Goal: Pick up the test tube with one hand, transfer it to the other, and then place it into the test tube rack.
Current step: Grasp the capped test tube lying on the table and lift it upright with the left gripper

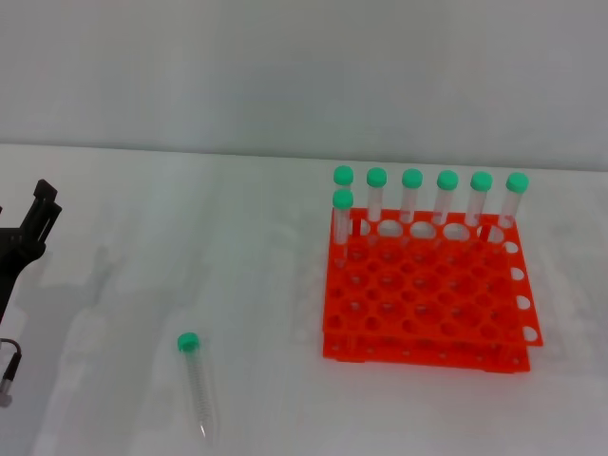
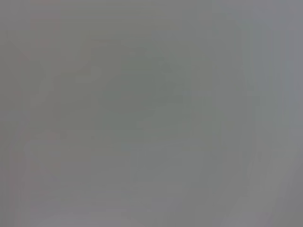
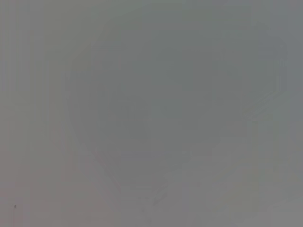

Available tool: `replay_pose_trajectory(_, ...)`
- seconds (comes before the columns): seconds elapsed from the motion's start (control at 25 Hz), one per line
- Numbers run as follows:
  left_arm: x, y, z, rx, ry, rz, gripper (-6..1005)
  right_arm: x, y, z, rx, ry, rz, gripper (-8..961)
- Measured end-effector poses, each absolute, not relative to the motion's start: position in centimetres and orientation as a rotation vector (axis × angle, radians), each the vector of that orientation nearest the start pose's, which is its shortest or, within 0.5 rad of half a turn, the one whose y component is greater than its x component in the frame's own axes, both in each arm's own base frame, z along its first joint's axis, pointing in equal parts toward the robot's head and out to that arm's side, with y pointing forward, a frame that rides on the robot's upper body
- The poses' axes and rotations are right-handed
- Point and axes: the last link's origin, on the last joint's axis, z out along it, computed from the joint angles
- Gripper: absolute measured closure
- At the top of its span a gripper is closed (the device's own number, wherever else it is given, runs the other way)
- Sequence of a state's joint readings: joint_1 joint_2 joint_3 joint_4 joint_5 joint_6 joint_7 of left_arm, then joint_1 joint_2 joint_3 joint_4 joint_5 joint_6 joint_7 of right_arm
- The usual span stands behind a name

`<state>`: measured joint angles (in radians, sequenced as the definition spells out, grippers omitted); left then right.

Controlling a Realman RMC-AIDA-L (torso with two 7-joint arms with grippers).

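The test tube [image 1: 197,380] lies flat on the white table at the front left, green cap toward the back and pointed tip toward the front. The orange test tube rack [image 1: 427,350] stands to its right, with several green-capped tubes [image 1: 411,195] upright in its back row and one in the row before it. My left gripper [image 1: 42,203], black, shows at the left edge of the head view, well to the left of and behind the lying tube, apart from it. My right gripper is out of view. Both wrist views show only plain grey.
The white table [image 1: 190,247] runs back to a pale wall. A cable end [image 1: 8,380] hangs at the left edge, below the left gripper. Most holes of the rack hold nothing.
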<state>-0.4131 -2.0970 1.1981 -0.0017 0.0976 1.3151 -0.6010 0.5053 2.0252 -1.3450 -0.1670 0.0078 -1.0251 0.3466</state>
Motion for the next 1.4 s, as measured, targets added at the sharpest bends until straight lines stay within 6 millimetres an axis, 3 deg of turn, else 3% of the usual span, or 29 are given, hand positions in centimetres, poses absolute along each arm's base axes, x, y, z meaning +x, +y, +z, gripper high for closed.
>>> replay_pose_trajectory(1.12,-36.2,30.3,2.0,-1.317,-0.834,-0.994,110,34.3,37.6,4.8,-1.459,0.618,0.72,96)
replay_pose_trajectory(1.4,-36.2,29.5,3.1,-1.278,-0.846,-1.111,112,34.3,37.7,5.0,-1.459,0.614,0.721,96)
